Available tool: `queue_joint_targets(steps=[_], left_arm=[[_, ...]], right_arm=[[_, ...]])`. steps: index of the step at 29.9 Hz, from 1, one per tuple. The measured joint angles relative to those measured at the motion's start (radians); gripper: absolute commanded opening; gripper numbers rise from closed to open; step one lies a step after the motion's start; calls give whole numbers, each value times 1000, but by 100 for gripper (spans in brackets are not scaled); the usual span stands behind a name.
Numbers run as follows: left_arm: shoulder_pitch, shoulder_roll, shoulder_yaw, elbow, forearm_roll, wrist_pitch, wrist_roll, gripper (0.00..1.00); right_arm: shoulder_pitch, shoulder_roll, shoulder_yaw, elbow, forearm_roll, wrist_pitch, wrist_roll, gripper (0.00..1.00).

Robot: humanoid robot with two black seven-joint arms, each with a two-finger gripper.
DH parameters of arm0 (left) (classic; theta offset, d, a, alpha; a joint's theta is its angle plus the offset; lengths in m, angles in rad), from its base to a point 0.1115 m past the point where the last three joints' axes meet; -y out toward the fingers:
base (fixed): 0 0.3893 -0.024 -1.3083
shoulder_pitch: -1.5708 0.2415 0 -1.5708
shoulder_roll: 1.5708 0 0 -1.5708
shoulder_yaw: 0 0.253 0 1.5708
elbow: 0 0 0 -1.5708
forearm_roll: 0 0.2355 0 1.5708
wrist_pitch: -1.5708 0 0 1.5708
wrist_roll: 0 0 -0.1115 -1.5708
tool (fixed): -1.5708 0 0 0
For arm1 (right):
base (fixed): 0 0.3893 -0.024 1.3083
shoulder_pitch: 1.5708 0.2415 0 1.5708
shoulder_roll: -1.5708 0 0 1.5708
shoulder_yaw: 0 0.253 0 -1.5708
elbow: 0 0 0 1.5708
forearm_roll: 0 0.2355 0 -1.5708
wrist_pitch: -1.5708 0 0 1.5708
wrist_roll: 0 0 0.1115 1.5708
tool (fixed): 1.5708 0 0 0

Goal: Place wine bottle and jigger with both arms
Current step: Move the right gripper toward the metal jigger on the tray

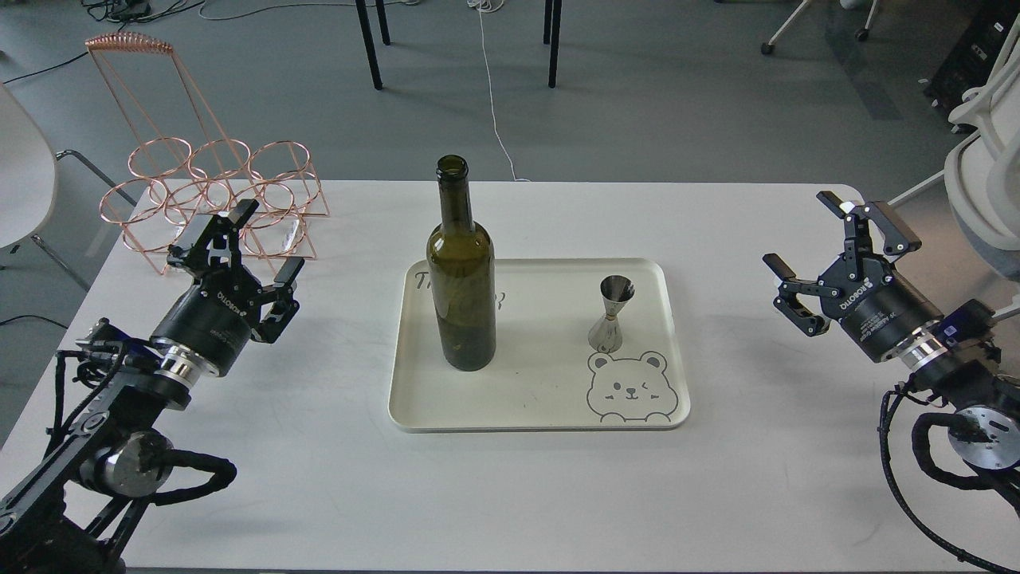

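Clearly the white table (510, 494) is the biggest thing, and the cream tray (526, 414) sits near its middle; every place below is given from that tray. Off the tray's far left corner, well apart, stands a copper wire rack (211, 199). On the tray's left half the wine bottle (461, 287) stands upright, uncorked. On the tray's right half, just above the printed bear (629, 387), the jigger (612, 313) stands upright, apart from the bottle.

Both arms hang well outside the tray. The left gripper (267, 243), left of the tray, has its 2 fingers spread wide around nothing. The right gripper (805, 243), right of the tray, is likewise spread wide and empty.

Judging from this, both items already rest on the tray, so either the placing is done or a pickup is about to start; I cannot tell which. If a grasp comes next, the left gripper should close low on the bottle's broad body, not its neck, to keep it from tipping. The right should pinch the jigger at its narrow waist, squarely, since it is light and topples easily.
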Motion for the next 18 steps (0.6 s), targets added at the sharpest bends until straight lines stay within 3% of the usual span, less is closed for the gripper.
queue_joint_targets(steps=[8, 13, 18], left_arm=[[2, 6, -2, -7, -1, 5, -61, 98], [2, 15, -2, -8, 5, -5, -99, 98], [2, 25, -1, -8, 7, -5, -187, 98]], right_arm=[[0, -13, 2, 21, -92, 2, 0, 99], [27, -101, 19, 113, -478, -18, 0, 99], [43, -164, 15, 237, -991, -212, 0, 99]])
